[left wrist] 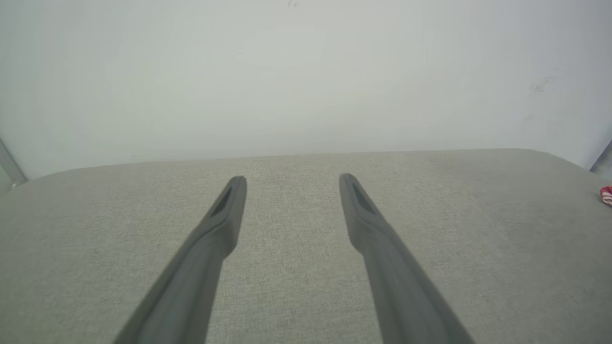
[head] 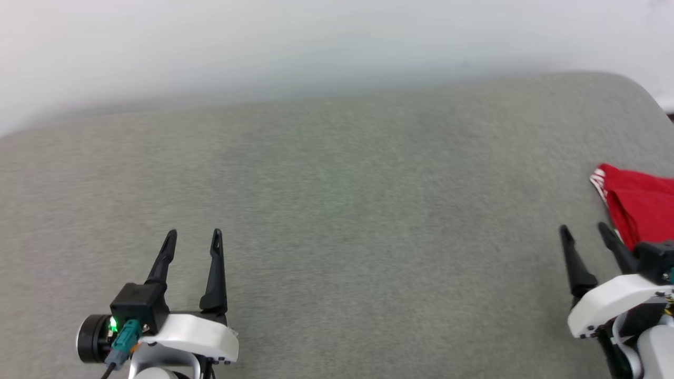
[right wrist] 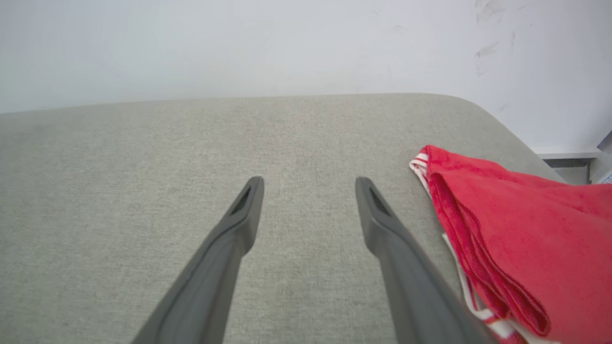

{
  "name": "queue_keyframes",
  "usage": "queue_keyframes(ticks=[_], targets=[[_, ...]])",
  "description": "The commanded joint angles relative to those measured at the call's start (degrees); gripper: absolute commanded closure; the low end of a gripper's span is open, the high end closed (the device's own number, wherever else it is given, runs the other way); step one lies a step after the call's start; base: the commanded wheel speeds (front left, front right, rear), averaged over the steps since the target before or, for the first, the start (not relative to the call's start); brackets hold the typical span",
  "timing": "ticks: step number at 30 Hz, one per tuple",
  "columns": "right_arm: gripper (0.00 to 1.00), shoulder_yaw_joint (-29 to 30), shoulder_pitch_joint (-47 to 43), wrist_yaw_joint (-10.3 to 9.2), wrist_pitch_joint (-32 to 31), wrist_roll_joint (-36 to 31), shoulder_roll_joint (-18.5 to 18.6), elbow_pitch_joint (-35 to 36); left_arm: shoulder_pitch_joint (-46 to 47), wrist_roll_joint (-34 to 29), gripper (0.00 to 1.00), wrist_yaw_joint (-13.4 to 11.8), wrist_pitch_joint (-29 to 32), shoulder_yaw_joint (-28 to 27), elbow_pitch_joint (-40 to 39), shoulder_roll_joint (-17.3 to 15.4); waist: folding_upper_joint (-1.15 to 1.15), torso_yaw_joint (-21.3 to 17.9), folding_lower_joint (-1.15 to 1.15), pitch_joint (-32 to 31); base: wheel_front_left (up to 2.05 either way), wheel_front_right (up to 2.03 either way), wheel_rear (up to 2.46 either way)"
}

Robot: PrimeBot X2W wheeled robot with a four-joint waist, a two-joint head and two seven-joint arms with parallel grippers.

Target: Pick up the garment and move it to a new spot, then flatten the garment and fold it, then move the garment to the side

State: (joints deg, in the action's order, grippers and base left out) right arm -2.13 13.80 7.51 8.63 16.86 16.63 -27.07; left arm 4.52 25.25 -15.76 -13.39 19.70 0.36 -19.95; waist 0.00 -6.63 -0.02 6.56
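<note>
1. Left pincer (head: 194,232): I see it at the lower left of the head view, low over the table (head: 337,173). Its two dark fingers are spread apart with nothing between them. In the left wrist view, only grey fabric shows in the gap between the fingers.

2. Right pincer (head: 583,227): I see it at the lower right of the head view. It is also spread wide and grips nothing. In the right wrist view, bare table surface lies between its fingers (right wrist: 382,229).

3. Garment (head: 642,205): it lies on the table at the far right edge of the head view, near the table's rounded corner. It is bunched in layered folds rather than spread flat, and part of it runs out of the picture. I see red cloth with white-and-red striped trim along the edge facing the table's middle. No lettering or number is legible in these views.

4. Relation of the right pincer to the garment: the garment lies just beside the pincer, on its outer side. In the right wrist view the outer finger runs alongside the trimmed edge. I cannot tell whether finger and cloth touch.

5. Relation of the left pincer to the garment: they are well apart (the left wrist view catches only a small red scrap at its right border).

6. Surroundings: the table is covered in grey fabric, and a plain pale wall (head: 316,42) stands behind it.
</note>
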Motion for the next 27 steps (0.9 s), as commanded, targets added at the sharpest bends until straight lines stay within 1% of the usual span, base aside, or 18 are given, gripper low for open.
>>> queue_keyframes(ticks=[1,3,6,7,12,16,21,27], targets=[[0.0,-0.21,-1.75,-0.04,0.34,-0.41,-1.01,2.86,-1.13,0.38,0.0,-0.14,-0.38,-0.29,0.63,0.07,0.0,4.76,0.02,-4.05,0.0,0.0,0.0],[0.0,-0.16,-3.77,-0.04,0.5,-0.72,-2.74,7.5,-1.69,0.67,0.0,-0.24,-0.47,-0.46,1.31,-0.05,0.0,6.22,0.02,-5.0,0.0,0.0,0.0],[0.0,-0.25,-7.07,-0.04,-0.6,-1.97,-4.36,13.94,-2.49,0.74,0.0,0.33,-0.53,-0.31,2.15,-0.55,0.0,7.85,0.02,-6.05,0.0,0.0,0.0],[0.0,-0.25,-7.07,-0.04,-0.6,-1.97,-4.36,13.94,-2.49,0.74,0.0,0.33,-0.53,-0.31,2.15,-0.55,0.0,7.85,0.02,-6.05,0.0,0.0,0.0],[0.0,1.41,-13.68,-0.04,-3.92,-4.54,-7.39,24.47,-3.54,0.91,0.0,0.86,-0.75,-0.31,3.01,-1.29,0.0,8.76,0.02,-7.24,0.0,0.0,0.0],[0.0,3.29,-19.88,-0.04,-6.72,-6.16,-9.87,31.07,-4.5,0.76,0.0,1.03,-0.86,0.38,3.29,-1.33,0.0,8.75,0.02,-8.42,0.0,0.0,0.0],[0.0,4.47,-24.62,-0.03,-9.02,-6.62,-11.53,35.24,-5.52,1.1,0.0,1.53,-0.71,1.16,3.89,-1.25,0.0,8.29,0.02,-9.63,0.0,0.0,0.0],[0.0,5.04,-25.18,-0.03,-10.08,-6.37,-12.3,36.57,-6.2,1.19,0.0,1.19,-0.55,1.76,4.18,-0.91,0.0,8.14,0.02,-10.15,0.0,0.0,0.0]])
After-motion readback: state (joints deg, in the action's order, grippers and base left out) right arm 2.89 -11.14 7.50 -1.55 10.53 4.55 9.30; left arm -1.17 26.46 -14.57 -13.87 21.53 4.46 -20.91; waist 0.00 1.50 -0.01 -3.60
